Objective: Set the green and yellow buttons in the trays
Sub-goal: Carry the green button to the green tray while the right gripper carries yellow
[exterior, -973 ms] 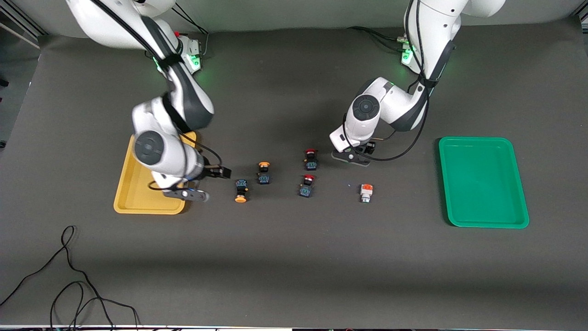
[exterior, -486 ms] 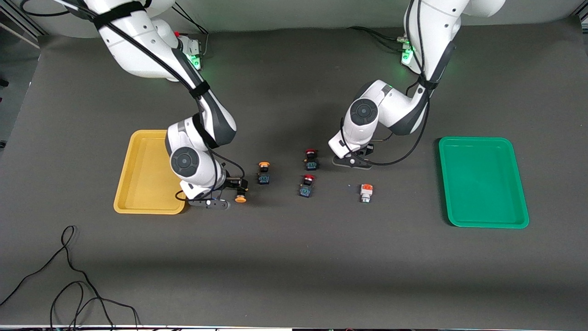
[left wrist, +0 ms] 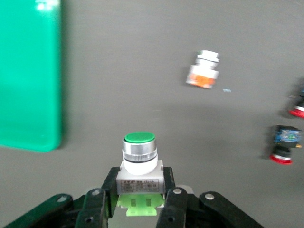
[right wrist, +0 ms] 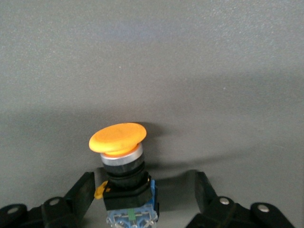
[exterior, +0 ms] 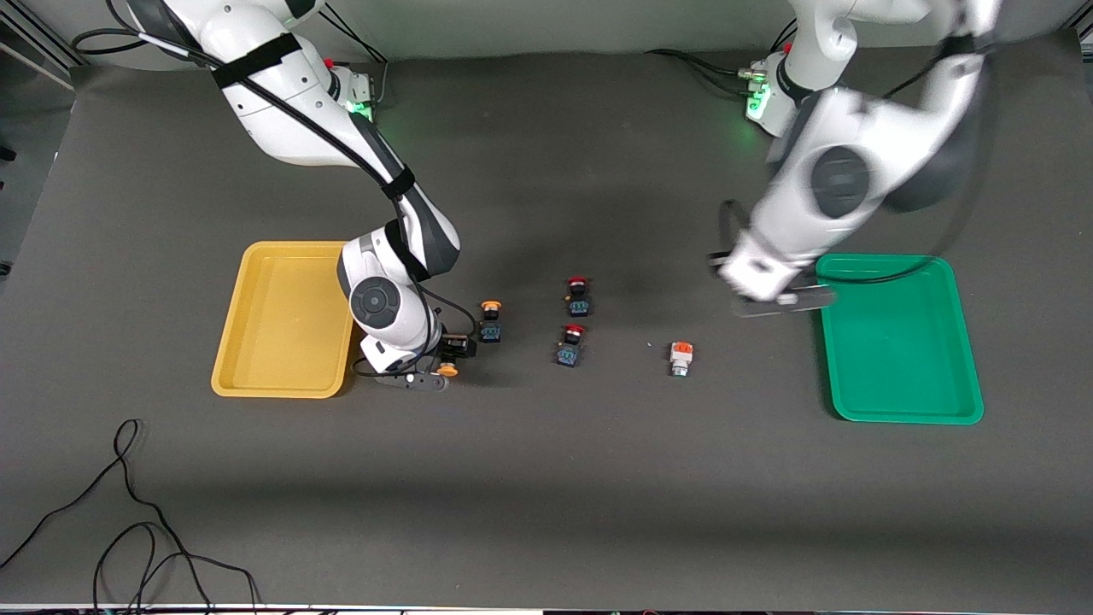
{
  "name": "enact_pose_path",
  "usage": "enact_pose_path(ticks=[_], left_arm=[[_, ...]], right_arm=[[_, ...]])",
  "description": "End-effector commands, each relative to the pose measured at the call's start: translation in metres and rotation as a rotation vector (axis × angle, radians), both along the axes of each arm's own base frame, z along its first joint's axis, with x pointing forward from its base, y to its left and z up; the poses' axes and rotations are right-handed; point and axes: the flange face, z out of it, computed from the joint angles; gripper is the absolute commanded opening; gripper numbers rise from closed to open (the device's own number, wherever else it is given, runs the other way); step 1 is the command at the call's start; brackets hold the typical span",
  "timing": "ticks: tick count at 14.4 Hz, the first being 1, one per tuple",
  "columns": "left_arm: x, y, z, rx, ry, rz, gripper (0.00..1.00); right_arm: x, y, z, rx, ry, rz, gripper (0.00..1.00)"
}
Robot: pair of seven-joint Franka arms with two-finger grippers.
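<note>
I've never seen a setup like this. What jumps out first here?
Two bright trays at the table's ends: a yellow tray at the right arm's end, a green tray at the left arm's. The left gripper holds a green-capped button over the table by the green tray's rim. The right gripper is open around a yellow-capped button beside the yellow tray.

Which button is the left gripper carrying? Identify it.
The green-capped button with the white-and-silver body, clamped in the left gripper beside the green tray. Its orange-blocked twin lies on the table.
</note>
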Motion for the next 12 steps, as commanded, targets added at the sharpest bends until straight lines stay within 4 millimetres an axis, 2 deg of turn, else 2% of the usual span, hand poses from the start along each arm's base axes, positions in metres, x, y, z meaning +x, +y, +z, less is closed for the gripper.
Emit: enact_pose_path(ticks=[1,2,3,4,5,7,9,10,12], left_arm=[[0.005,0.125,0.015,-0.046,0.028,0.017,0.24],[0.008,0.164,0.015,-0.044,0.021,0.015,0.24],[0.01,0.188,0.007,-0.02,0.022,0.002,0.24],[0.012,0.196,-0.012,0.013,0.024,-0.029,0.24],[0.012,0.202,-0.038,0.028,0.005,-0.041,0.24],[0.014,0.206,-0.11,0.037,-0.016,-0.089,0.27],[0.018,0.208,-0.17,0.056,-0.014,-0.142,0.28],[0.02,0.21,-0.19,0.058,-0.018,-0.155,0.28],[0.023,0.21,-0.205,0.053,-0.039,-0.163,0.28]], right_arm=[[0.003,0.003,0.004,-0.013,-0.021,0.007,0.0],[0.005,0.004,0.009,-0.012,-0.025,0.005,0.0],[0.006,0.003,0.016,-0.01,-0.028,0.003,0.0],[0.008,0.002,0.028,-0.007,-0.027,0.005,0.0],[0.008,0.001,0.041,-0.01,-0.012,0.008,0.0],[0.012,-0.006,0.083,-0.01,0.015,0.003,0.0],[0.021,-0.038,0.144,-0.028,0.048,-0.02,0.0],[0.019,-0.054,0.168,-0.035,0.082,0.004,0.0],[0.015,-0.094,0.211,-0.03,0.12,0.063,0.0]])
